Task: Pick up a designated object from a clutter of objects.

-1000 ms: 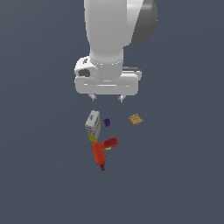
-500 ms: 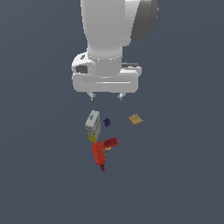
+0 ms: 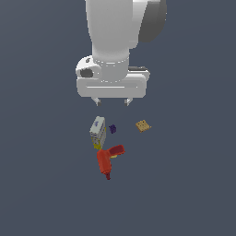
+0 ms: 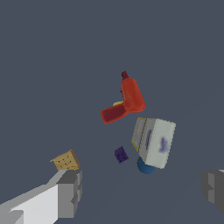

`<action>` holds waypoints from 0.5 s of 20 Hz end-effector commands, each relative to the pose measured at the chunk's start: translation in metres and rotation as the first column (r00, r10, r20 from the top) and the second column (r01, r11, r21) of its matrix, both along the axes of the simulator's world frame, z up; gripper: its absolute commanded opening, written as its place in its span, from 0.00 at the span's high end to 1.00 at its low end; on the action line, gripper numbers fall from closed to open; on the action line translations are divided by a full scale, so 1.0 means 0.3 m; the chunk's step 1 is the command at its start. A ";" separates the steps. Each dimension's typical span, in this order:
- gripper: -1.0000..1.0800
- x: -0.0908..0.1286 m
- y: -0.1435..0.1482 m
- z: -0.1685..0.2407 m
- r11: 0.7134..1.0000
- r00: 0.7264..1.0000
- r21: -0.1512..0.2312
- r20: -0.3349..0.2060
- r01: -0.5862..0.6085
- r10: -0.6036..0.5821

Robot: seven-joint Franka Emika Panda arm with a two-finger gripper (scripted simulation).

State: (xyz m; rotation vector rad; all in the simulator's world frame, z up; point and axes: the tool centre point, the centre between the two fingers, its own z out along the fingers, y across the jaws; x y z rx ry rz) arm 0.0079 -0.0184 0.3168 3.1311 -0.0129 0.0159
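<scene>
Tan dotted cracker (image 3: pixel 143 126) lies flat, apart from clutter (image 3: pixel 105 145).

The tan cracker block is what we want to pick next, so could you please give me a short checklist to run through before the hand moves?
1. Hand open: ok, its two fingers stand wide apart with nothing between them.
2. Tan cracker block in view and unobstructed: ok, it lies flat, apart from the other items.
3. Hand aligned over the block: not ok, in the exterior view the block sits toward that view's right of the fingers.
4. Neighbours clear of the block: ok, the purple piece, grey-white box and red drill all lie apart from it.
5. Hand height above the block: cannot tell exactly; it hovers above the items without touching.
</scene>
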 end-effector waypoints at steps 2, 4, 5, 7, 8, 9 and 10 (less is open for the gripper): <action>0.04 0.000 0.010 -0.015 1.000 1.000 -0.001 0.000 0.017 -0.017; 0.04 0.000 0.018 -0.029 1.000 1.000 -0.001 0.000 0.032 -0.032; 0.04 0.000 0.023 -0.036 0.999 0.999 -0.002 0.000 0.040 -0.040; 0.04 0.000 0.034 -0.053 0.998 0.998 -0.002 0.000 0.060 -0.060; 0.04 -0.001 0.040 -0.063 0.997 0.997 -0.003 0.000 0.071 -0.071; 0.04 -0.001 0.047 -0.074 0.997 0.997 -0.003 0.000 0.083 -0.083; 0.04 -0.002 0.054 -0.085 0.995 0.995 -0.004 0.000 0.095 -0.095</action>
